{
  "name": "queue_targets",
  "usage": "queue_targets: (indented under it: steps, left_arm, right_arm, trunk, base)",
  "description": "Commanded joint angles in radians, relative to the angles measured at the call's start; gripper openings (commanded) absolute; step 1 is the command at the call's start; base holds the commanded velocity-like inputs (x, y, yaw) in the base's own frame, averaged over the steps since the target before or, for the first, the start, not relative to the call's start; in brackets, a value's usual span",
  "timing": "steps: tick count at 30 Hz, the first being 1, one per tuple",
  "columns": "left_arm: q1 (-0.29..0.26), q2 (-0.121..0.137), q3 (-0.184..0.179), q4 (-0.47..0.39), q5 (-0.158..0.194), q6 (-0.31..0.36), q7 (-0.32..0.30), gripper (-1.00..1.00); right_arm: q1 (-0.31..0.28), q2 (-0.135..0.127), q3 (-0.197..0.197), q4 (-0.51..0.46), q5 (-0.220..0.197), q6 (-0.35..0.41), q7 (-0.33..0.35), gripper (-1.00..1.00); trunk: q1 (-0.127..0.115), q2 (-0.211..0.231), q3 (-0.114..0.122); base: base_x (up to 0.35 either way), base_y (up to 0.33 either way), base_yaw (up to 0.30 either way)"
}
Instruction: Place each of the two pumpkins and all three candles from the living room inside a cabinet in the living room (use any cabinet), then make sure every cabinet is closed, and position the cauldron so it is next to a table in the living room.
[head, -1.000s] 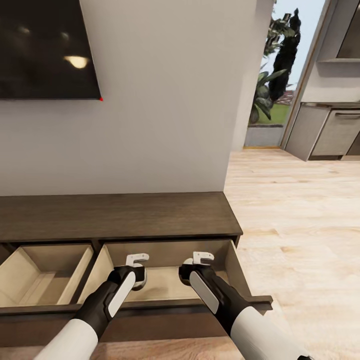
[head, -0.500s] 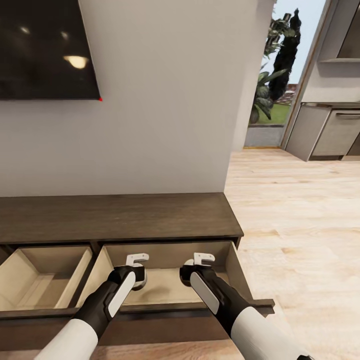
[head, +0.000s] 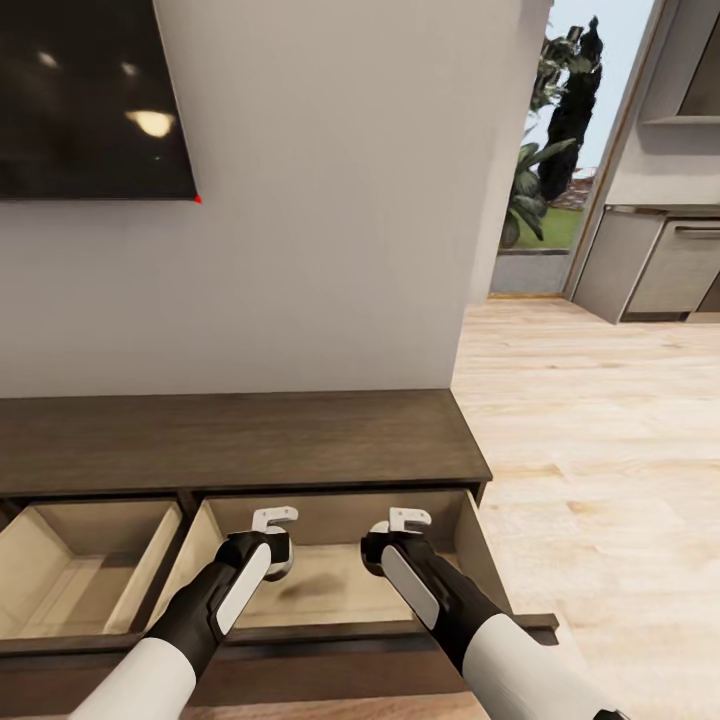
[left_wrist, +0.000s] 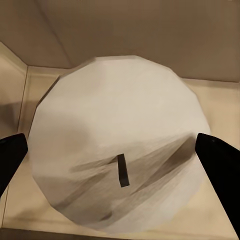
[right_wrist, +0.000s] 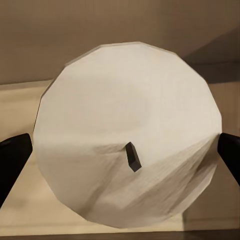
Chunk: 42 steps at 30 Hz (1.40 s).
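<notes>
Two hands hang over the cabinet's (head: 240, 440) open right-hand drawer in the head view, left hand (head: 274, 518) and right hand (head: 408, 519) side by side; the whole picture has slid slightly since a second ago, the arms unchanged.

Left wrist view: a candle (left_wrist: 117, 142) pinched between dark fingers (left_wrist: 220, 160), wick toward six o'clock.

Right wrist view: another candle (right_wrist: 130, 132) pinched likewise.

Both arms white, turning black towards pale grey gripper (head: 274, 517) brackets.
</notes>
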Motion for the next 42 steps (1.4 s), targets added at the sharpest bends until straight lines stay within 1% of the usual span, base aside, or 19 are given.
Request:
queue_targets:
  steps: [1,6,22,30,33,40,42]
  left_arm:
    - [-0.001,0.0,-0.003,-0.001,0.01,0.002,0.01,-1.0]
    - [-0.001,0.002,-0.003,-0.002,0.01,0.002,0.01,-1.0]
    - [-0.001,0.002,-0.004,-0.001,0.009,-0.002,0.01,-1.0]
    - [-0.001,0.002,-0.004,-0.001,0.01,-0.028,0.01,-1.0]
    - [-0.001,0.002,-0.004,-0.001,0.01,-0.03,0.01,-1.0]
    - [-0.001,0.002,-0.004,-0.001,0.01,-0.031,0.01,-1.0]
    - [-0.001,0.002,-0.004,-0.001,0.01,-0.031,0.01,-1.0]
  right_arm:
    - [-0.001,-0.001,0.004,-0.001,-0.009,0.001,-0.008,-1.0]
    - [-0.001,-0.001,0.001,0.021,-0.011,0.002,-0.011,-1.0]
    - [-0.001,-0.001,-0.006,0.036,-0.015,0.0,-0.017,-1.0]
    - [-0.001,-0.001,-0.006,0.035,-0.013,0.0,-0.016,-1.0]
    - [-0.001,-0.001,-0.006,0.034,-0.013,-0.001,-0.015,-1.0]
    - [-0.001,0.0,-0.006,0.034,-0.014,-0.001,-0.015,-1.0]
    - [-0.001,0.0,-0.006,0.034,-0.015,-0.001,-0.015,-1.0]
  trunk:
    - [0.0,0.0,-0.001]
    - [0.0,0.0,-0.001]
    - [0.007,-0.004,-0.063]
    - [0.011,-0.006,-0.094]
    - [0.011,-0.006,-0.094]
    - [0.014,-0.008,-0.121]
    - [0.014,-0.008,-0.121]
  base:
    - [0.022,0.001,0.0]
    - [0.006,0.0,0.0]
    - [0.0,0.0,0.0]
    - [0.0,0.0,0.0]
    - [0.0,0.0,0.0]
    - [0.0,0.0,0.0]
    - [0.0,0.0,0.0]
